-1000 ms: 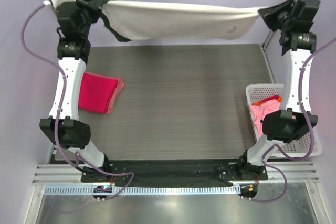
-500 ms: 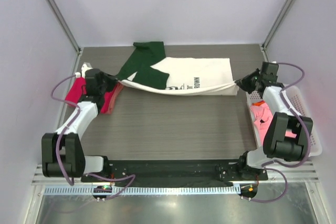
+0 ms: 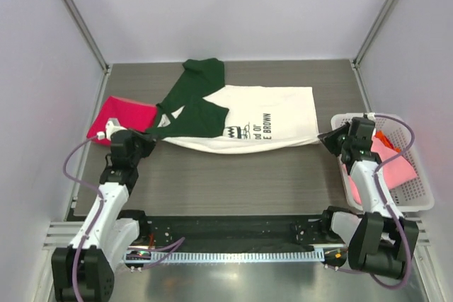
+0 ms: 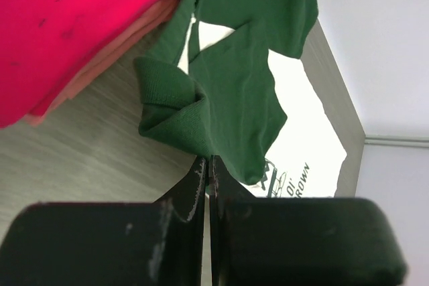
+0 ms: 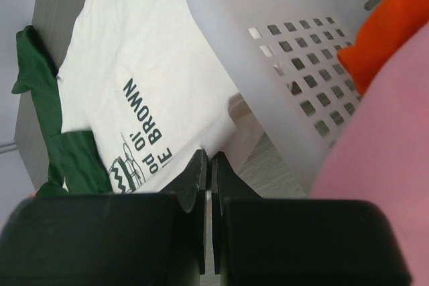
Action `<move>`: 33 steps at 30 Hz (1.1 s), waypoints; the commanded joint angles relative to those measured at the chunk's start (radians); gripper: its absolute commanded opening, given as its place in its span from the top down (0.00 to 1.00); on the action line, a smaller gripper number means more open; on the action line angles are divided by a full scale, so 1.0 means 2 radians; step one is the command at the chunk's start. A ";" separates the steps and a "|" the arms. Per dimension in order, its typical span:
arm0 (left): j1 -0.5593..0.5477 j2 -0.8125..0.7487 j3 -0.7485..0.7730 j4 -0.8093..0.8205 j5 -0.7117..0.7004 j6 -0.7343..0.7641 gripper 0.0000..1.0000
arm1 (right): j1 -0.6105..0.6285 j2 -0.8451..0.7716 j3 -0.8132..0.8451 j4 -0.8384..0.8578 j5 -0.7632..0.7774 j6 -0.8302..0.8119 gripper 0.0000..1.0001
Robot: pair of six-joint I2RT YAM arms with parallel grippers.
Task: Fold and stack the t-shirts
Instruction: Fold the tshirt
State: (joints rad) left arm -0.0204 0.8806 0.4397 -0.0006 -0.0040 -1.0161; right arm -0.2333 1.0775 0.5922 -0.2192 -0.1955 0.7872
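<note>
The cream-white t-shirt (image 3: 269, 114) with dark green sleeves (image 3: 195, 93) and black lettering lies spread across the back of the table. My left gripper (image 3: 147, 138) is shut on its green left end (image 4: 201, 132), low over the table. My right gripper (image 3: 323, 137) is shut on the cream right corner (image 5: 218, 132), beside the basket. A folded magenta-red t-shirt (image 3: 124, 114) lies at the left, next to the green sleeve (image 4: 234, 85). The pink t-shirt (image 3: 396, 167) is in the basket.
The white lattice basket (image 3: 417, 201) stands at the right edge, its wall (image 5: 268, 25) close to my right fingers; an orange cloth (image 5: 395, 25) lies in it with the pink one. Frame posts rise at both back corners.
Both arms came down and toward the near edge. The cream shirt, stretched high at the back a second ago, now lies on the table, pulled flatter, still held at both ends.
</note>
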 commanded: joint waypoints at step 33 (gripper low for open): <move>0.000 -0.075 0.127 -0.255 -0.089 0.055 0.00 | 0.015 -0.122 0.093 -0.127 0.103 -0.088 0.42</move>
State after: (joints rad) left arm -0.0238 0.5949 0.6010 -0.5770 -0.1432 -0.9810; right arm -0.2230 0.8009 0.6788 -0.5018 -0.0048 0.6724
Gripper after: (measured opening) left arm 0.994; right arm 0.580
